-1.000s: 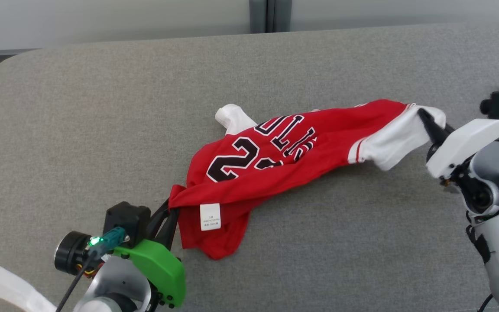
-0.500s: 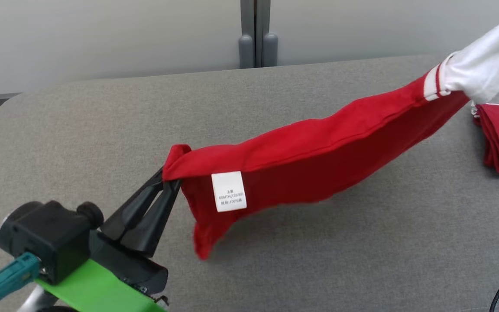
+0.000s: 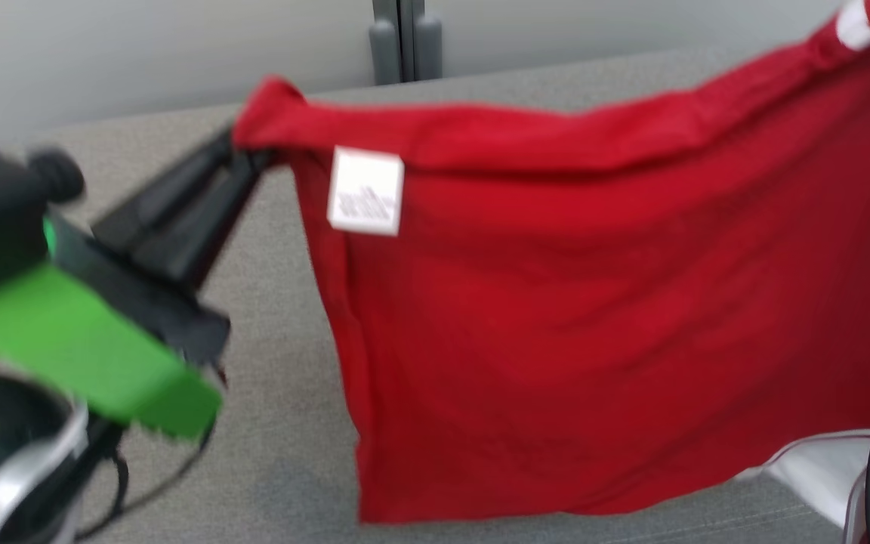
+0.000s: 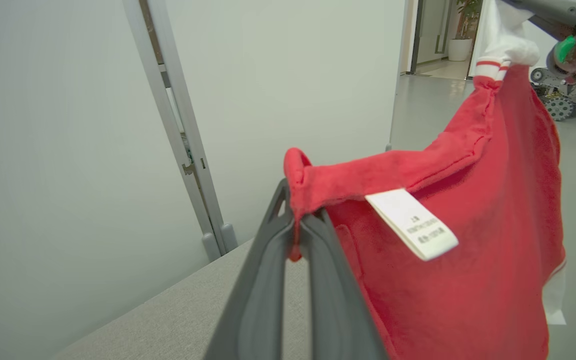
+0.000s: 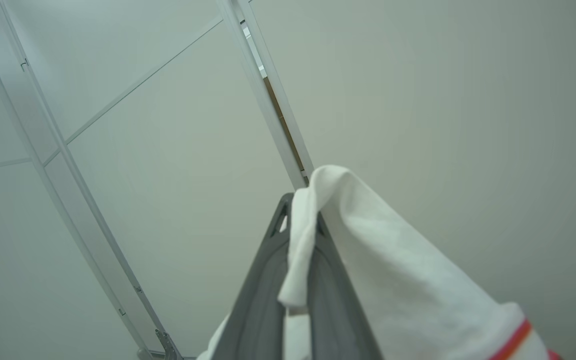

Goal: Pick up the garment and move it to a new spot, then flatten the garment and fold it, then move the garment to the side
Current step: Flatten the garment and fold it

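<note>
Hanging stretched between both arms, the garment (image 3: pixel 556 317), a red jersey with white sleeves, fills the head view from 10 o'clock across to 2 o'clock and falls to 6 o'clock. That view is motion-blurred, and whether the lower hem touches the grey counter (image 3: pixel 276 423) cannot be determined. The left gripper (image 3: pixel 242 155) sits at 10 o'clock, its fingers (image 4: pixel 263 280) pressed together on a bunched red corner, as the left wrist view confirms. A white label (image 3: pixel 365 190) hangs from the top edge just beside that grip, toward 3 o'clock of it. In the right wrist view the right gripper (image 5: pixel 300 215) has its fingers closed on a white sleeve, which drapes away toward 4 o'clock. A grey partition post (image 3: pixel 402 41) stands at 12 o'clock behind the counter.
</note>
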{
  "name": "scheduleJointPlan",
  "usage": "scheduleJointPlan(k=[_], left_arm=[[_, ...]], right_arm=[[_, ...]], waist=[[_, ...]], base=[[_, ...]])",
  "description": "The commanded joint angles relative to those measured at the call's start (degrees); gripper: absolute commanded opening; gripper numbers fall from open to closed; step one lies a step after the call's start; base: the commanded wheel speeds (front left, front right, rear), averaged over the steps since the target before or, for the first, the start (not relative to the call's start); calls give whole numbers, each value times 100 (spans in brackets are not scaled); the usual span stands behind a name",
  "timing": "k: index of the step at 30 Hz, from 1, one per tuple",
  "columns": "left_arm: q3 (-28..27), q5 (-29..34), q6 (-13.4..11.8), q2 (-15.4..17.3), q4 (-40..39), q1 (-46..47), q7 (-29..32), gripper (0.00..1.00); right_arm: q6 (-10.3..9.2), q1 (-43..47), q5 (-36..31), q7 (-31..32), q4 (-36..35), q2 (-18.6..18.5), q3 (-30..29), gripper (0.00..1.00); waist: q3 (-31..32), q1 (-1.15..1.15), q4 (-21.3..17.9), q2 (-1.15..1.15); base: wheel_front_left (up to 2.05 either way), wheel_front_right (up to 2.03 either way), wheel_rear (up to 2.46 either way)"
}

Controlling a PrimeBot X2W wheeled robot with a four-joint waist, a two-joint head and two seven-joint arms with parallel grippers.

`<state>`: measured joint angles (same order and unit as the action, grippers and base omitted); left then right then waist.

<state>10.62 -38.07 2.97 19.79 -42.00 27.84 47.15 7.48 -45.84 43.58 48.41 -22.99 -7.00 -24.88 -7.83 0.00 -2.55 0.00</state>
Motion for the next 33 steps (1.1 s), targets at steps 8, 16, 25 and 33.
scheduleJointPlan(k=[8,16,25,33], left_arm=[[-15,538,-10,-266,2609,2626,-217,0],[127,1753,113,-594,5533,5225,-2621,0],[644,2096,359,-658,7643,4934,-4804,0],[864,1855,405,-634,7937,2708,-5753,0]], right_arm=[[1,-1892,-1152,-875,1941,125,689,0],[1,-4003,-1626,-2947,4347,392,923,0],[0,-3303,-723,-4140,5129,386,1752,0],[1,-128,130,-4266,4032,-153,2376,0]], waist=[[-1746,0,-70,0],[-2493,0,-268,0],[-2591,0,-402,0],[-2121,0,-407,0]], base=[[0,0,0],[0,0,0],[0,0,0],[0,0,0]])
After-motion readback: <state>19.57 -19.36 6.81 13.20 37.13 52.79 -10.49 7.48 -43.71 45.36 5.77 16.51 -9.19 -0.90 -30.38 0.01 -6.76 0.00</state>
